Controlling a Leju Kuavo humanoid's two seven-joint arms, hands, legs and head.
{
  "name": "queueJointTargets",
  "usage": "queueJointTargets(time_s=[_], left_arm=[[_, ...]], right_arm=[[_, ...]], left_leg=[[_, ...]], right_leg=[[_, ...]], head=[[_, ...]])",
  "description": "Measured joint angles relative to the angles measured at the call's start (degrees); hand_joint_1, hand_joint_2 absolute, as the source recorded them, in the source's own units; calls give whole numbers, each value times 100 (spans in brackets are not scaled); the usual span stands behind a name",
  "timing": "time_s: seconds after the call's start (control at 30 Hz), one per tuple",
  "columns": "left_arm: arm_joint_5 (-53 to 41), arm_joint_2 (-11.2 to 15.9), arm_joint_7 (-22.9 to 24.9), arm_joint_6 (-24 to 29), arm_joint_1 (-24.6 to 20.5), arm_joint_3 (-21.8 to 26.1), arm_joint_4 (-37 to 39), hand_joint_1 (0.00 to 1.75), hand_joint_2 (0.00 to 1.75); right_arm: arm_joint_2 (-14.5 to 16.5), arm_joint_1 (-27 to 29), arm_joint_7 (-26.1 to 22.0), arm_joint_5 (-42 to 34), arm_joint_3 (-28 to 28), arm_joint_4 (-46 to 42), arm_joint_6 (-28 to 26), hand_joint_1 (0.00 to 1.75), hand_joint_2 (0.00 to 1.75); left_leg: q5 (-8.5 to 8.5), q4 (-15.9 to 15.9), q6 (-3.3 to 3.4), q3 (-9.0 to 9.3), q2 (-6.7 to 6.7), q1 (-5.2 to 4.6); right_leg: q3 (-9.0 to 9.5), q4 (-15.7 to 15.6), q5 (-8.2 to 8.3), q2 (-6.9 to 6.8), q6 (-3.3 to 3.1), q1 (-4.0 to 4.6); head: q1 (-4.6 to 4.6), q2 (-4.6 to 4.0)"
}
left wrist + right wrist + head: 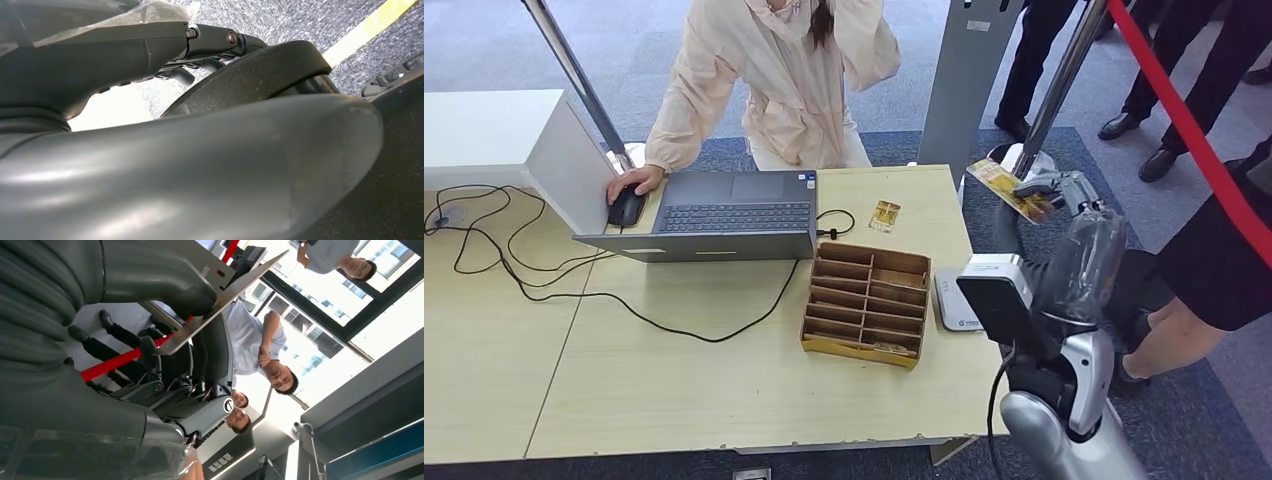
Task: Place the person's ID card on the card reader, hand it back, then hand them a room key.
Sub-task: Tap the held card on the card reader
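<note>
Card, gold-printed, sits pinched in my right hand, raised past the table's right edge, well above the white card reader. ID or room key, I can't tell, so the stage is uncertain; a handover seems pending. My left hand is open, empty and still.

Pale matt wood-look table | brown cardboard-like card organizer beside the laptop | laptop in matt grey metal-look finish | glossy printed card, thin and stiff, pinched by the right hand | clear crinkled plastic film over right forearm | right arm shell glossy silver | red fabric-like barrier belt
</note>
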Motion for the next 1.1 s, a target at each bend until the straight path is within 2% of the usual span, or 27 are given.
queueJointTargets(time_s=[0.3,0.57,0.83,1.1], left_arm=[[0,-10,10,39,-1,61,0,0,0],[-1,-17,10,49,-6,68,0,0,0],[-1,-17,10,30,-14,68,0,0,0],[-1,-17,9,-7,-22,65,0,0,0]], right_arm=[[62,381,-176,-146,-485,-78,2,135,175],[120,419,-226,-541,-664,207,7,136,175],[117,40,-174,-1373,-600,1061,33,135,175],[115,-499,-82,-1702,-320,2111,122,132,175]], left_leg=[[0,0,0,0,0,0],[0,-1,0,-2,0,0],[0,-1,0,-3,0,0],[1,-1,0,-5,-1,0]], right_leg=[[0,0,0,0,0,0],[1,1,0,0,0,0],[2,2,0,0,0,0],[2,4,0,-2,0,0]], head=[[0,0],[0,0],[1,0],[0,0]])
